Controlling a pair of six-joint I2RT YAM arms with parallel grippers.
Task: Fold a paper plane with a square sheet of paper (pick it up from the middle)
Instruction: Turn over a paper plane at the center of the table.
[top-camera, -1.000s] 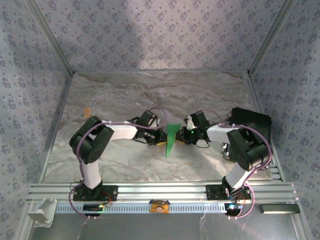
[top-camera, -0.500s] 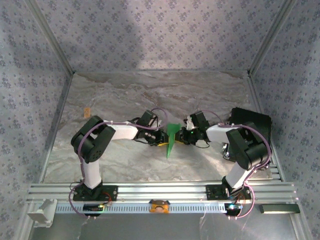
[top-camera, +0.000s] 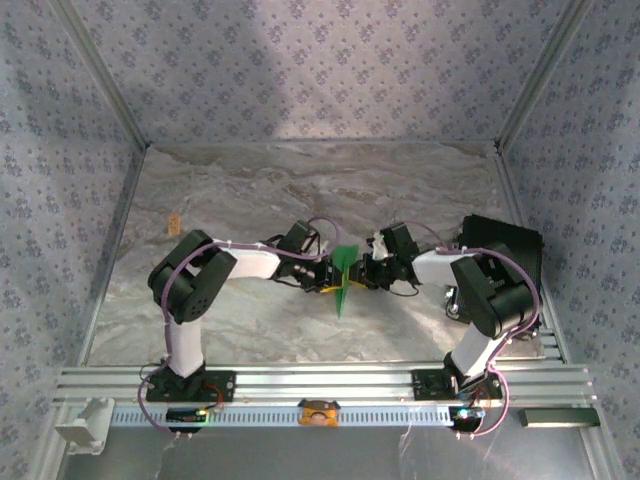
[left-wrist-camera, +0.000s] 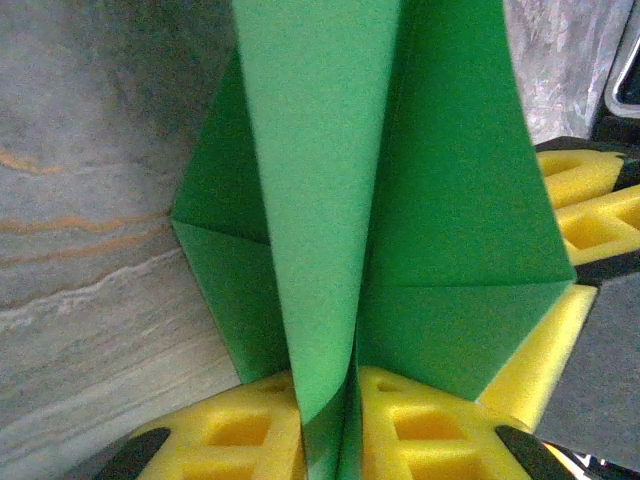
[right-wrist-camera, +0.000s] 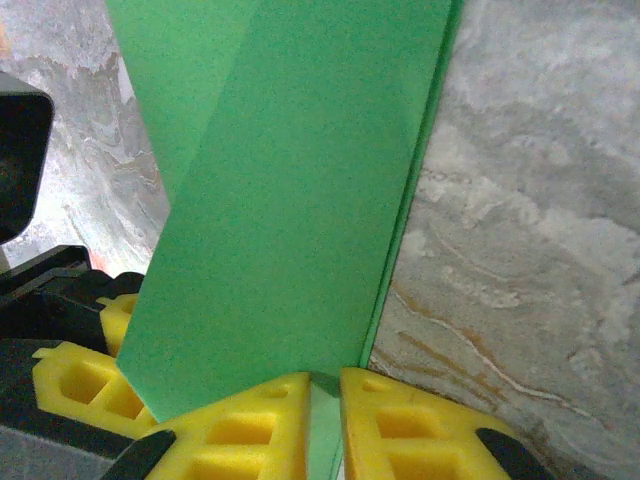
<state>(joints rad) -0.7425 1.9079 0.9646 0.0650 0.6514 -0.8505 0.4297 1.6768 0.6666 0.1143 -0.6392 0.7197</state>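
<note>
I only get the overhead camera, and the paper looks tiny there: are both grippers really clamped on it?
Observer: Yes for the left gripper: its wrist camera shows the paper pinched between its yellow pads.
Operator: And the right?
Observer: The right gripper is shut on the paper as well, with the sheet running down between its pads.
Operator: Any folds?
Observer: Yes, the left wrist camera shows creases on both sides of a centre fold.

Marbled table (top-camera: 400, 190), small orange block (top-camera: 174, 222)
</note>
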